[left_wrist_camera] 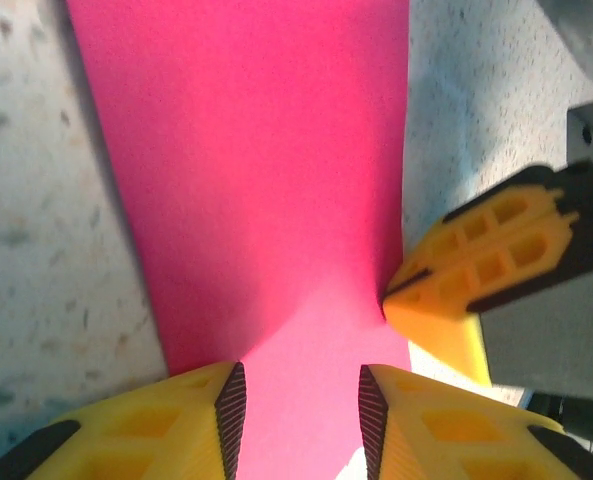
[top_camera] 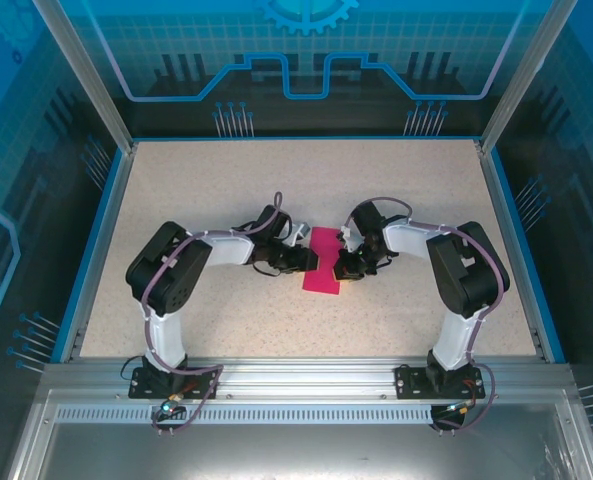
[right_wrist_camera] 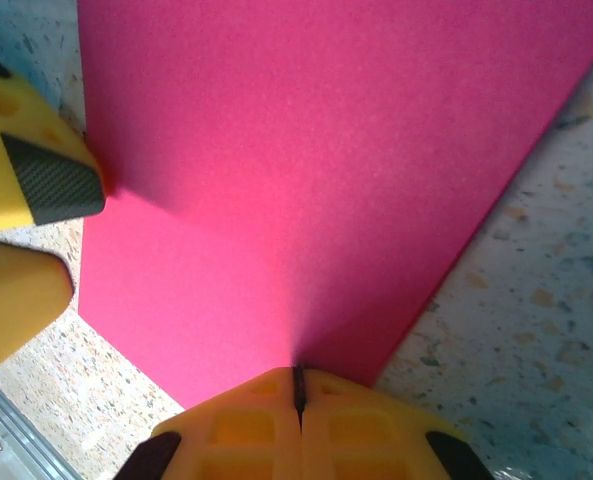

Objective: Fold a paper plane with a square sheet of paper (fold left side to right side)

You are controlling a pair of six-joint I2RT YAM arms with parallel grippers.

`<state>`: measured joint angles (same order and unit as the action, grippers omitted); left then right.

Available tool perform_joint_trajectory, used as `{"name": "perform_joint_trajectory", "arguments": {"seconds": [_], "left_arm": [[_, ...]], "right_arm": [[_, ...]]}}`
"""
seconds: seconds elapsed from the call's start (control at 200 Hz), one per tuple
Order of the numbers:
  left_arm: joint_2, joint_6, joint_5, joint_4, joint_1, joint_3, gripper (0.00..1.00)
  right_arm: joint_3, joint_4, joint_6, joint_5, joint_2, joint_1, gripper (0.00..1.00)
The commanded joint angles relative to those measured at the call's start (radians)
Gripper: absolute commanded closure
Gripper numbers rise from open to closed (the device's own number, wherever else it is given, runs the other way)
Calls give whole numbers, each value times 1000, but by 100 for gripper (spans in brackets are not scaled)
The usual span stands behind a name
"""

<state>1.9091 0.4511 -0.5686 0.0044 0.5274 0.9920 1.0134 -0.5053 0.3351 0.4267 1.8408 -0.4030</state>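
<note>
Top external view of a speckled table (top_camera: 226, 190); on the left, the left gripper (top_camera: 294, 256) sits low, jaws apart and clamping nothing; just right of it, at centre, the square sheet of paper (top_camera: 323, 262), magenta, lies between both arms; it looks thin, light and floppy, likely to slide, crease or tear, so it is best pinched gently at an edge or corner; on the right, the right gripper (top_camera: 345, 262) has jaws together, seemingly nipping the sheet's corner.
</note>
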Motion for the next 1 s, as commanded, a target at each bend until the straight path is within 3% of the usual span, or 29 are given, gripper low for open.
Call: {"name": "perform_joint_trajectory", "arguments": {"seconds": [0.0,0.83,0.995], "left_arm": [[-33,-66,-41,-123,13,-53,61],[-123,-68,-44,-104,68,-204,60],[-213,-42,-58,-68,65,-233,59]], "right_arm": [[-33,-106,-7,-160,67,13,95],[-23,-120,-24,-172,70,19,95],[-19,-88,-45,-120,46,25,95]]}}
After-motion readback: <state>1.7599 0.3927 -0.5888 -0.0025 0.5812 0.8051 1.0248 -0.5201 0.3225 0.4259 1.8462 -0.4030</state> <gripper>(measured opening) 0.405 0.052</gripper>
